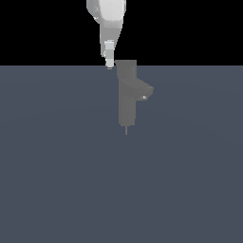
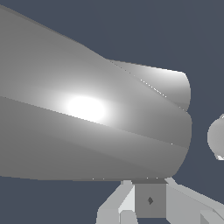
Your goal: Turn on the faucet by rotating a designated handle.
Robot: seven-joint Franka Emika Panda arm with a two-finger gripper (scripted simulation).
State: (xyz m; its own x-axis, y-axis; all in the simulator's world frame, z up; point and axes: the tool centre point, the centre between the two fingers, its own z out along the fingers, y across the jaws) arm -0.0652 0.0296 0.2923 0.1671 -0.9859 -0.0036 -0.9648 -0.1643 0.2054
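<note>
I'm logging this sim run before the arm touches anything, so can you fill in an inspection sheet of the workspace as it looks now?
Surface: flat plain blue-grey ground, no markings.
Job's things: grey faucet, upright column with its blocky spout pointing to the exterior view's right. A thin sliver at the column's foot may be the handle; too small to be sure.
Clutter: nothing seen.
Grippers: white gripper hangs at the exterior view's left of the faucet's upper end; contact and how the jaws stand cannot be told. The wrist view is filled by a large grey curved body, too close to name.
Cables: nothing seen.
Surroundings: black background above the ground.
</note>
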